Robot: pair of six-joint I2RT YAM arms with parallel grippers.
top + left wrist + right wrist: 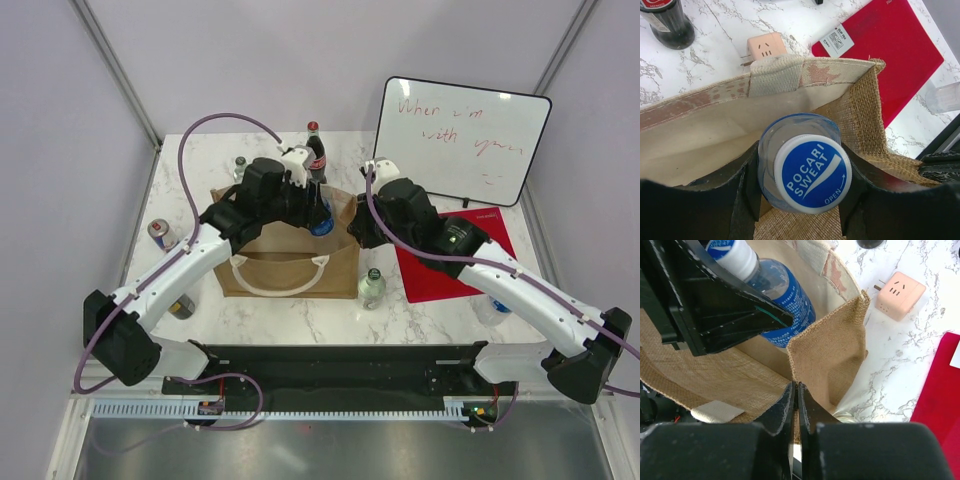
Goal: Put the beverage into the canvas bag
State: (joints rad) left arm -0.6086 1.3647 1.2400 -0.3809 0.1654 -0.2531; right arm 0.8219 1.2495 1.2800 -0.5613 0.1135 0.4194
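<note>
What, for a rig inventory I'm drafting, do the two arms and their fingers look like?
Both the left arm and the right arm have white tubular links, bulky black joint housings and black bases. A thin purple cable runs along each. The left fingers and right fingers are flat, matte black blades.

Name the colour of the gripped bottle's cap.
The cap is blue with a white rim and white lettering, clearest in the left wrist view.

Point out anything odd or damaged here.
Reddish blotches stain the inner rim of the canvas bag beside the handle patch. A pink plug adapter lies loose on the table beside it, unrelated to the packing.
</note>
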